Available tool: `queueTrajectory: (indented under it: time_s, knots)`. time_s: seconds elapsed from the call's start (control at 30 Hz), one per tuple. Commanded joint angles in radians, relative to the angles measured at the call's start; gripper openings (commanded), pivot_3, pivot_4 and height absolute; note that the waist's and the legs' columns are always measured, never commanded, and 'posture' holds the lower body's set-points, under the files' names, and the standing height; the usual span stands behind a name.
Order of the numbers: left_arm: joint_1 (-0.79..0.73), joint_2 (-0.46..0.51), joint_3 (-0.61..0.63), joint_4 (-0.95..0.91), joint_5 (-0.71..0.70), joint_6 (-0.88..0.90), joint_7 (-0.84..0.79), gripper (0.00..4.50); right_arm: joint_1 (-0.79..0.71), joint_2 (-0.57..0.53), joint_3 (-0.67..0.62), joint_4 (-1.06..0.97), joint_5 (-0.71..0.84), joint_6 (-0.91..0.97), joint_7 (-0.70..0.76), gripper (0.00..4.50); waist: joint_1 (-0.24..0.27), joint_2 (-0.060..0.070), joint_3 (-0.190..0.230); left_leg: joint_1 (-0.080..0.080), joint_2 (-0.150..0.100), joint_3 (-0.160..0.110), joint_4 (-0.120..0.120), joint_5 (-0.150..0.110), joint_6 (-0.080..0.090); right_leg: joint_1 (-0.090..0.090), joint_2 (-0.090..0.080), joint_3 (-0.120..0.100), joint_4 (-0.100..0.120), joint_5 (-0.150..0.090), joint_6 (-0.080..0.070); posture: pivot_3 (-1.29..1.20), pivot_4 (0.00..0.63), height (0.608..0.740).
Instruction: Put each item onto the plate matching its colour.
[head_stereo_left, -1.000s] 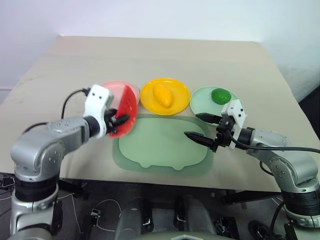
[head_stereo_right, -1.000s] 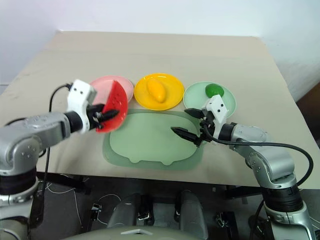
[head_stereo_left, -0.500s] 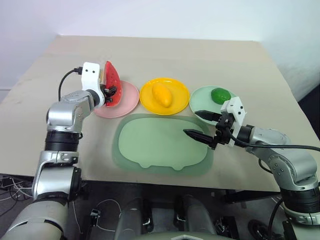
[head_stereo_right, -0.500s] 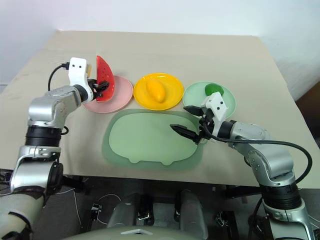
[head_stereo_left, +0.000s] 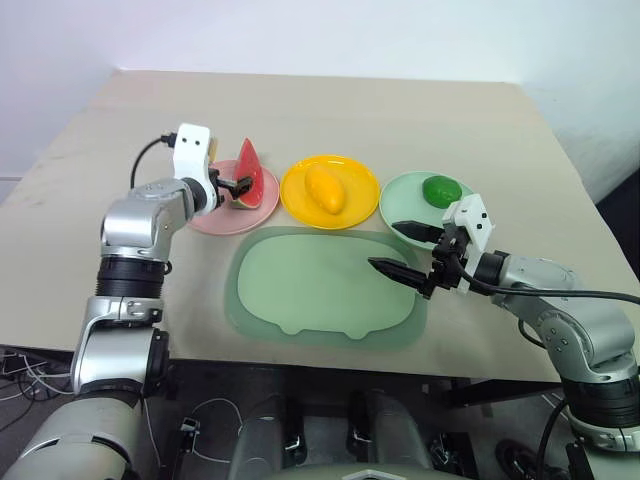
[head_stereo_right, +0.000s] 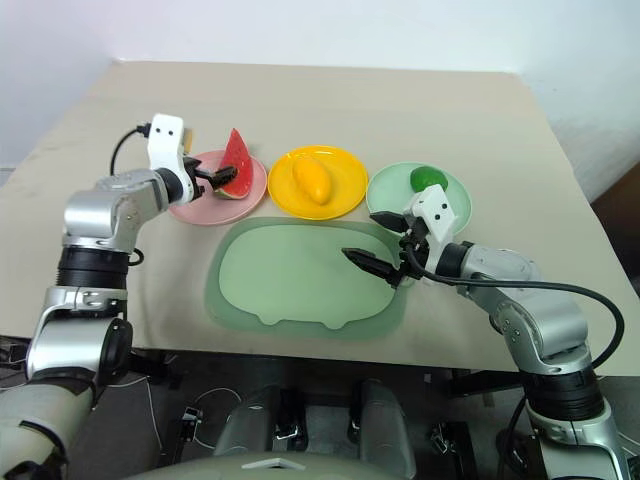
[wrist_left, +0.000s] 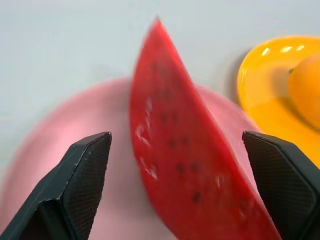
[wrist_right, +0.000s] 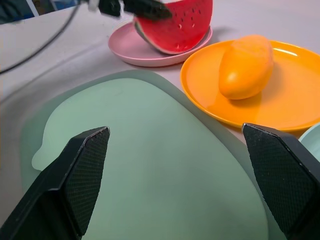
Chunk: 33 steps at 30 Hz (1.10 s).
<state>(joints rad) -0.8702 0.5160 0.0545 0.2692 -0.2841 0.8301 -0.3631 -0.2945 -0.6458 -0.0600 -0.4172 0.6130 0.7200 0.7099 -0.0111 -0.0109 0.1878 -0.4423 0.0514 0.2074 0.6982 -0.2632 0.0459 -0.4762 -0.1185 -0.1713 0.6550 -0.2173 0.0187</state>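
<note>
Presently: red triangular toy watermelon wedge (head_stereo_left: 250, 180) standing on round pink plastic plate (head_stereo_left: 212, 217); left gripper (head_stereo_left: 238, 185) spread wide about it, holding nothing; right gripper (head_stereo_left: 407, 252) wide, empty, over flat green mat (head_stereo_left: 310, 300); best withdrawn straight back, lest a finger topple the wedge.

1. Both eye views look forward and down from the head over the whole worktop (head_stereo_left: 330, 110).
2. Left wrist view sits close on the watermelon wedge (wrist_left: 185, 160).
3. Right wrist view looks low across the green mat (wrist_right: 150, 170), sharing that wedge.
</note>
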Motion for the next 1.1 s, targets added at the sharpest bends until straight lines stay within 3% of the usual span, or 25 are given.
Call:
queueTrajectory:
  time_s: [0.03, 0.17, 0.47, 0.73, 0.9, 1.1]
  knots:
    - [0.019, 0.022, 0.027, -0.145, -0.012, 0.062, -0.003, 4.45, -0.002, 0.001, -0.032, -0.042, 0.023, -0.003, -0.005, 4.5, 0.0, 0.0, 0.0, 0.0, 0.0, 0.0, 0.0, 0.0, 0.0, 0.0, 0.0, 0.0, 0.0, 0.0, 0.0, 0.0, 0.15, 0.696]
    - [0.086, 0.045, 0.1, -0.296, -0.076, 0.062, -0.056, 4.45, 0.006, 0.005, -0.054, -0.049, 0.042, -0.01, -0.005, 4.5, -0.002, 0.0, 0.0, 0.0, 0.0, 0.0, 0.0, 0.0, 0.0, 0.0, 0.0, 0.0, 0.0, 0.0, 0.0, 0.0, 0.15, 0.696]
    - [0.523, 0.135, 0.265, -0.559, -0.26, -0.172, -0.408, 4.45, 0.048, 0.028, -0.082, -0.076, 0.06, -0.052, -0.016, 4.5, 0.001, 0.0, 0.0, 0.001, 0.0, 0.0, 0.0, -0.002, -0.003, 0.0, 0.0, 0.0, 0.001, 0.0, 0.0, 0.0, 0.15, 0.696]
    - [0.641, 0.146, 0.305, -0.496, -0.308, -0.311, -0.539, 4.45, 0.067, 0.041, -0.079, -0.059, 0.063, -0.078, -0.006, 4.5, 0.009, 0.0, 0.0, 0.0, 0.0, -0.001, 0.001, -0.003, -0.001, 0.002, -0.001, 0.0, -0.005, -0.003, -0.002, 0.0, 0.15, 0.696]
    - [0.694, 0.151, 0.236, -0.404, -0.232, -0.569, -0.72, 4.45, 0.095, 0.037, -0.097, -0.044, 0.076, -0.095, 0.022, 4.5, 0.004, 0.001, 0.0, 0.0, 0.0, 0.0, 0.0, -0.003, -0.001, 0.001, 0.0, 0.0, -0.005, -0.001, -0.005, 0.0, 0.15, 0.696]
    - [0.693, 0.126, 0.227, -0.352, -0.267, -0.596, -0.757, 4.45, 0.101, 0.031, -0.097, -0.038, 0.065, -0.105, 0.025, 4.5, 0.0, 0.001, 0.0, 0.0, 0.0, 0.0, 0.0, -0.003, -0.001, 0.001, 0.0, 0.0, -0.005, -0.001, -0.005, 0.0, 0.15, 0.696]
